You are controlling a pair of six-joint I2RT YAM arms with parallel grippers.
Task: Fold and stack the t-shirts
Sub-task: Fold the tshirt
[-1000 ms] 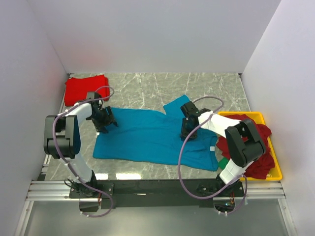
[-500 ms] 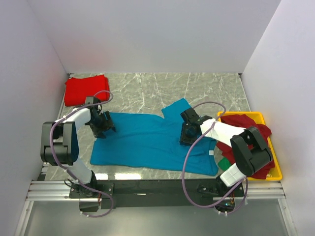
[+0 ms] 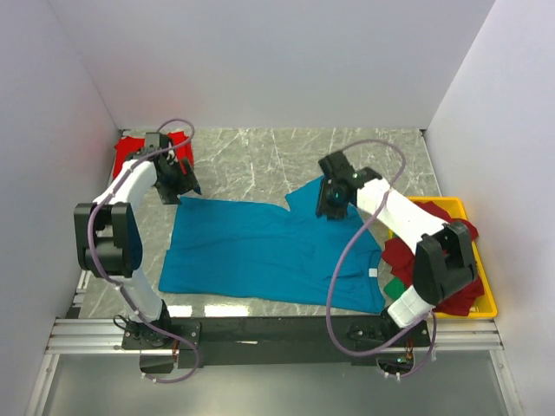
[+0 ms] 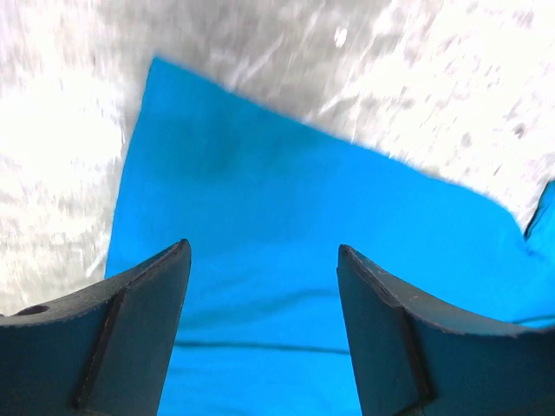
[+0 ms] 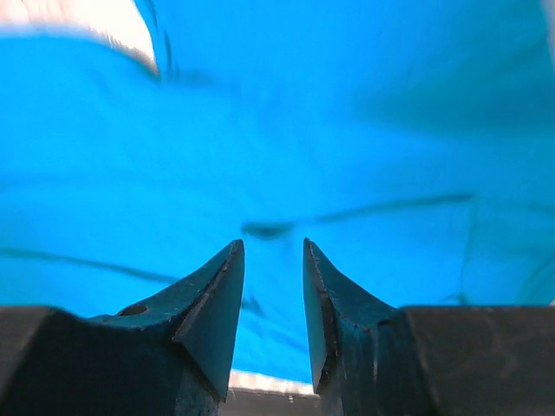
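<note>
A grey marbled surface (image 3: 260,160) is lying between white walls. The teal t-shirt (image 3: 260,247) is resting spread flat at its centre, with a red t-shirt (image 3: 139,156) folded in the far left corner. The left gripper (image 3: 180,184) is hovering wide open and empty over the teal shirt's far left corner. The right gripper (image 3: 329,206) is hanging over the far sleeve, jaws narrowly parted, apparently gripping nothing. You are handling soft, light, limp cotton that is likely to sag and drag: pinch it at hems and corners.
</note>
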